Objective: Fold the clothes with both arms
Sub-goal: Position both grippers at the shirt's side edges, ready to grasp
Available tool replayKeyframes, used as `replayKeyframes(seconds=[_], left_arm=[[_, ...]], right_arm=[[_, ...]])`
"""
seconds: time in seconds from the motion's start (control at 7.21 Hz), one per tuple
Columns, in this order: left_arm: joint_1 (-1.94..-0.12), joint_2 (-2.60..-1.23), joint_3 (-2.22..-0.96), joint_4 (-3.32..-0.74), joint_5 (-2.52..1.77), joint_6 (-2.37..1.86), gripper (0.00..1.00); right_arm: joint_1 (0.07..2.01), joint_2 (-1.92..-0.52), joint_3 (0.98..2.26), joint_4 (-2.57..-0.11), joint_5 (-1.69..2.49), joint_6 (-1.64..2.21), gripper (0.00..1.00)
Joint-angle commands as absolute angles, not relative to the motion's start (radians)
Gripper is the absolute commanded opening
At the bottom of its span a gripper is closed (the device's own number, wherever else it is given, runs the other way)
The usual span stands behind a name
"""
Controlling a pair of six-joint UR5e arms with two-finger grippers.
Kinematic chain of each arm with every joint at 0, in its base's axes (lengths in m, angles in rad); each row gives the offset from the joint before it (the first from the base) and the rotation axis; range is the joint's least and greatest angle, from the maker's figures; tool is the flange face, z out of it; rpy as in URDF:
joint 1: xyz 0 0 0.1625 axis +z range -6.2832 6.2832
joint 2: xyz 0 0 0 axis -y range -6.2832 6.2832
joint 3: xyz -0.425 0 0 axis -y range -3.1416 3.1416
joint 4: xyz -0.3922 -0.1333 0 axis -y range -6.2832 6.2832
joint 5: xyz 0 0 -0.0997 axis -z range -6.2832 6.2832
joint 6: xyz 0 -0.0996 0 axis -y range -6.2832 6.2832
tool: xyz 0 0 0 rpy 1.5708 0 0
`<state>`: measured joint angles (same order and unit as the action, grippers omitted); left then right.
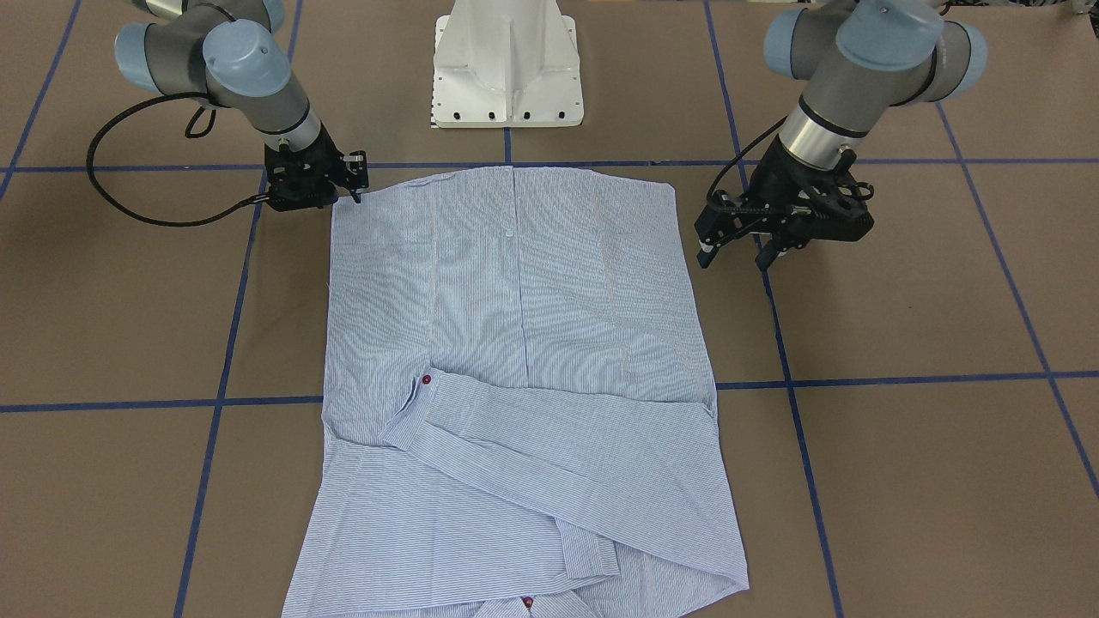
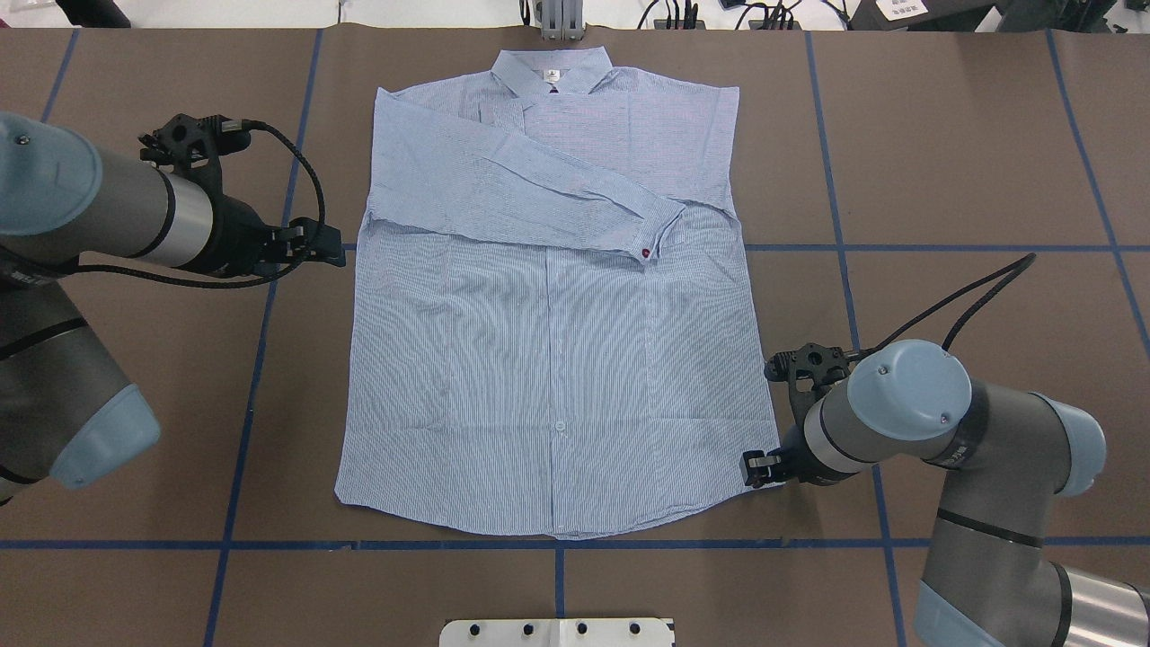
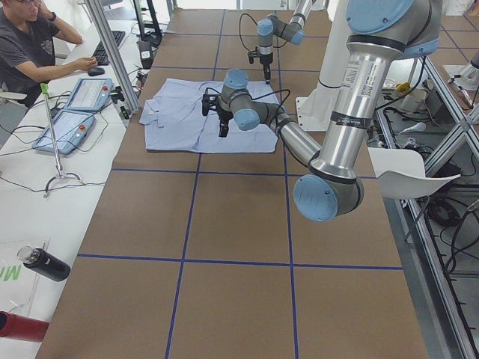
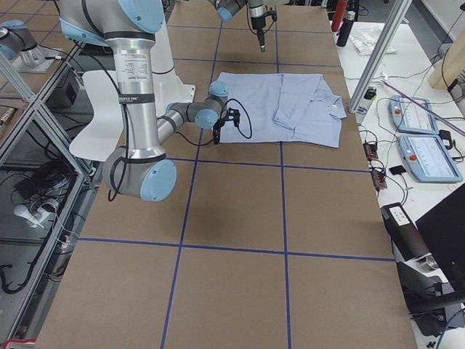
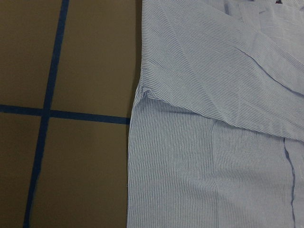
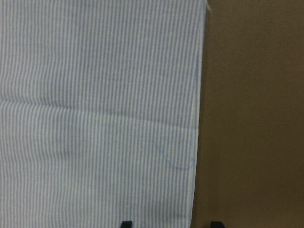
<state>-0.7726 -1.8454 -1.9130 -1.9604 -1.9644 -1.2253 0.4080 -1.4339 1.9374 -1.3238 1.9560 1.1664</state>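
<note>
The shirt (image 2: 557,359) lies flat mid-tabletop, collar toward the far edge, one sleeve (image 2: 521,193) laid across the chest, so I judge folding the body comes next. My right claw (image 2: 759,467) sits at the hem corner nearest my base, fingers apart astride the side edge, placed to pinch. My left claw (image 1: 733,257), also apart, hangs just off the opposite side by the armpit. The tabletop (image 2: 943,180) is brown with a blue tape grid (image 2: 260,359). A person (image 3: 30,45) sits at a desk beyond the far edge.

The overhead camera looks down from behind the robot's pedestal (image 2: 557,632), the front-facing one from opposite. Side cameras sight along the table (image 3: 224,284) from either end. Wrist cameras sit close over the shirt (image 2: 548,377), which all views share.
</note>
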Motion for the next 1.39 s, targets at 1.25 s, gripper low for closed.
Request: replayKeyframes(seconds=[1.25], left_arm=[[-0.772,-1.845,-1.913,-1.96,-1.96,-1.226,0.89]], right_arm=[[0.41,-1.445,1.936,-1.335,1.965,1.166,0.51]])
